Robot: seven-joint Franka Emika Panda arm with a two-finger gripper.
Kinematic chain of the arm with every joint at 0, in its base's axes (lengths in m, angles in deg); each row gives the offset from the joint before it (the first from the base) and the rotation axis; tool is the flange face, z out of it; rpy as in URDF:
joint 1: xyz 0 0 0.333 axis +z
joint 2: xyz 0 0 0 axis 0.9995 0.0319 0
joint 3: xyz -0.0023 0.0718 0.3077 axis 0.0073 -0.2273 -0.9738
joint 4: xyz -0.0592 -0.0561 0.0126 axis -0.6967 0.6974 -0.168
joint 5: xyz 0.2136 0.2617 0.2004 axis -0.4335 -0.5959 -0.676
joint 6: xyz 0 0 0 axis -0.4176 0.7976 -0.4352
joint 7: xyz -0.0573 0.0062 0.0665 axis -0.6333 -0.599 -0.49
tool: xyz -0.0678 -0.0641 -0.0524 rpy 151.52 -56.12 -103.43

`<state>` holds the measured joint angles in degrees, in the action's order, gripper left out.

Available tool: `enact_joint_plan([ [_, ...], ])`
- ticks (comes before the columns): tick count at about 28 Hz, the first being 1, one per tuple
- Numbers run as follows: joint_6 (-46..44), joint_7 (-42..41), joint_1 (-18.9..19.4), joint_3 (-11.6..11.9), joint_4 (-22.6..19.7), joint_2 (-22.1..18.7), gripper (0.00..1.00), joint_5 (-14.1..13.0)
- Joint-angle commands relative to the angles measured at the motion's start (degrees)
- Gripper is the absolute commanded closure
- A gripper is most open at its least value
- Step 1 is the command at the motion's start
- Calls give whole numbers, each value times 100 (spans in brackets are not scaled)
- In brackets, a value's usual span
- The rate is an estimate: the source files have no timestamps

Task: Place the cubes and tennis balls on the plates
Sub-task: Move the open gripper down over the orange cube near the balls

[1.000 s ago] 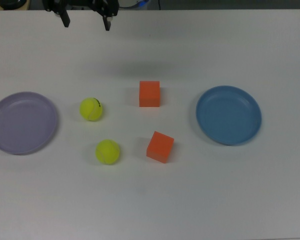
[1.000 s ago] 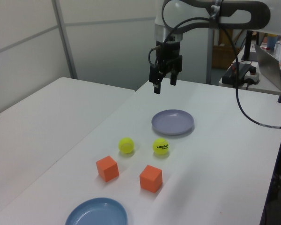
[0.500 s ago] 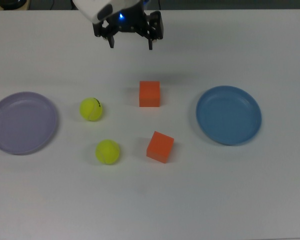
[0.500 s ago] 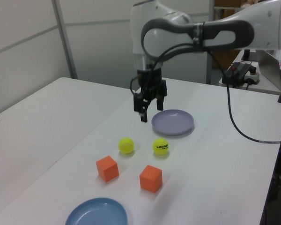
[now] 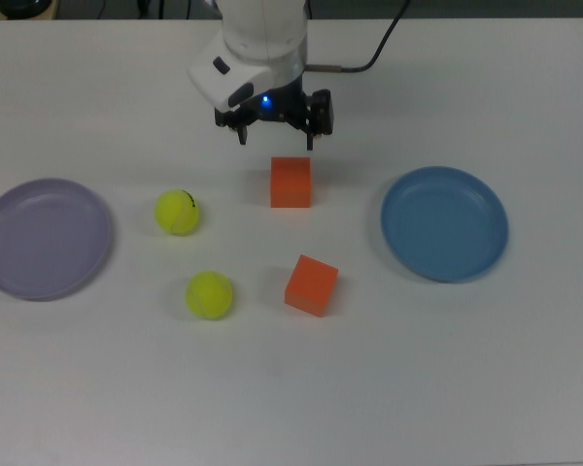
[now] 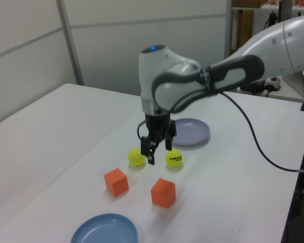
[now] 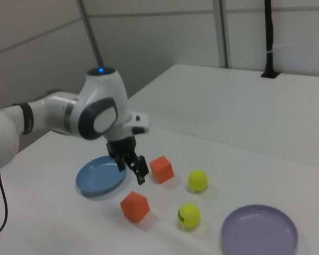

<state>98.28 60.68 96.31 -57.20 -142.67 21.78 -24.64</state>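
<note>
Two orange cubes lie mid-table: one square-on (image 5: pixel 291 182), one turned (image 5: pixel 311 285). Left of them in the top view sit two tennis balls, one with a black mark (image 5: pixel 177 212) and one plain (image 5: pixel 209 294). The lavender plate (image 5: pixel 44 238) lies at the top view's left and the blue plate (image 5: pixel 445 223) at its right; both are bare. My gripper (image 5: pixel 276 138) hangs open and holds nothing, just beyond the square-on cube. The left view shows the gripper (image 6: pixel 159 150) in the air in front of the balls (image 6: pixel 136 157) (image 6: pixel 174 158). In the right view the gripper (image 7: pixel 133 167) hovers by the cubes (image 7: pixel 161 169) (image 7: pixel 134 206).
My white arm reaches in from the top view's upper edge and covers part of the lavender plate (image 6: pixel 192 131) in the left view. A black cable trails from the arm. A second white table stands alongside, with wall panels behind it.
My gripper has come from the table's far edge down and toward the square-on cube, still open. Cubes, balls and plates have not moved.
</note>
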Motion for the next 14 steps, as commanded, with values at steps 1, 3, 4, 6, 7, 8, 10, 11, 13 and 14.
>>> enact_joint_plan([
  [1,599,188,30,10,-714,-275,0,100],
  [3,678,188,39,10,-793,-266,0,100],
  [4,731,188,39,10,-837,-266,0,100],
  [6,932,153,47,10,-986,-266,0,109],
  [7,986,153,47,10,-1039,-266,0,118],
  [8,1039,144,47,10,-1092,-257,0,118],
  [10,1153,136,47,1,-1180,-257,0,118],
  [11,1206,127,47,10,-1215,-257,0,118],
  [13,1320,92,47,10,-1286,-231,0,118],
  [14,1347,91,47,10,-1295,-222,0,118],
])
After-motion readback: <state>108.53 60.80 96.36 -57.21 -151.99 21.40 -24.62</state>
